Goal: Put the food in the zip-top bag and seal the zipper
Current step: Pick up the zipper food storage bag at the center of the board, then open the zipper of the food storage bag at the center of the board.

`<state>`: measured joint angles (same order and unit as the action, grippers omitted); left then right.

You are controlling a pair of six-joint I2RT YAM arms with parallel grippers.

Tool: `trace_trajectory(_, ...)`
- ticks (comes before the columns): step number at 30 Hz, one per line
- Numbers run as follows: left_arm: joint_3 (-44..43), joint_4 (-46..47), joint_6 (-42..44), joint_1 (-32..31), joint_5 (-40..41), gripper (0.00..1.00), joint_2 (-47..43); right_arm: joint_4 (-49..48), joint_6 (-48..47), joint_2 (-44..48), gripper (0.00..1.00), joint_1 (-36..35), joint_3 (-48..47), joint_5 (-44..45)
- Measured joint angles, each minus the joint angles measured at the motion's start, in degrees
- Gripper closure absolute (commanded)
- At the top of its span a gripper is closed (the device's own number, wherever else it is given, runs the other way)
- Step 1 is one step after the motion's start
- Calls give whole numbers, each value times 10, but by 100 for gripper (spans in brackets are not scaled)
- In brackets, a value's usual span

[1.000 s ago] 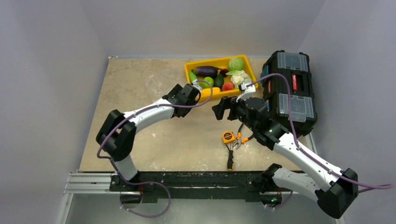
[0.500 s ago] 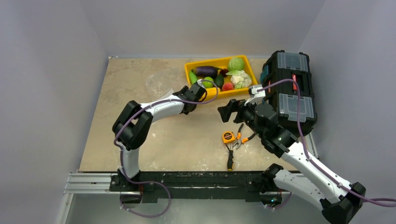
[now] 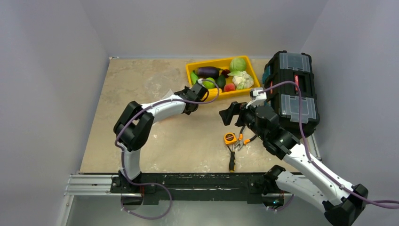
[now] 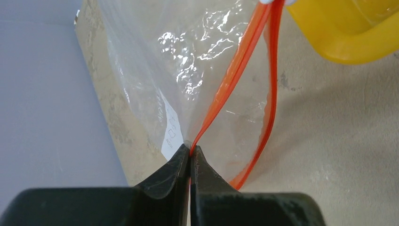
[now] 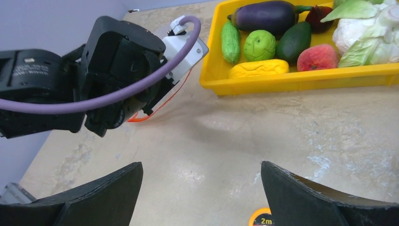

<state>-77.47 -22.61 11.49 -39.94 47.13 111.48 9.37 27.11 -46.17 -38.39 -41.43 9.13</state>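
Observation:
The clear zip-top bag [image 4: 188, 61] lies on the table left of the yellow tray [image 3: 221, 94], faint in the top view [image 3: 165, 92]. Its orange-red zipper [image 4: 235, 70] stands open in two strands. My left gripper [image 4: 190, 149] is shut on one strand at its near end; from above it sits at the tray's front-left corner [image 3: 184, 95]. The food lies in the tray: purple eggplant [image 5: 266, 16], green lime [image 5: 259, 44], white cauliflower [image 5: 357, 28], red and yellow pieces. My right gripper [image 5: 202, 165] hangs open over bare table, empty, in front of the tray [image 3: 227, 113].
A black toolbox [image 3: 291, 89] stands to the right of the tray. An orange tape measure [image 3: 230, 138] and black-and-orange pliers [image 3: 232, 157] lie on the table under the right arm. The left arm's cable loops over the tray's left end.
The left arm reached toward the bag and its jaws closed on the zipper strand. The right arm shifted a little to the right and stayed open.

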Motion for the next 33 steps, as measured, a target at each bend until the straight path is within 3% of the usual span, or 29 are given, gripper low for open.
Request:
trace_trajectory(6,-68,-194,-103,-3,-54,100,-59,-10,15,-22,1,0,7,-35)
trace_trajectory(12,-42,-303,-207,-3,-200,100,-267,-111,77,-53,10,1,48,-106)
trace_trajectory(17,17,-314,-243,-3,-288,100,-343,-239,143,-166,17,-19,54,-164)
trace_trajectory(21,68,-302,-257,-3,-331,100,-342,-267,164,-246,22,-78,35,-157)
trace_trajectory(25,89,-289,-264,-3,-364,100,-344,-287,170,-283,34,-142,6,-117)
trace_trajectory(33,93,-271,-275,-3,-388,100,-364,-292,179,-334,42,-233,-40,12)
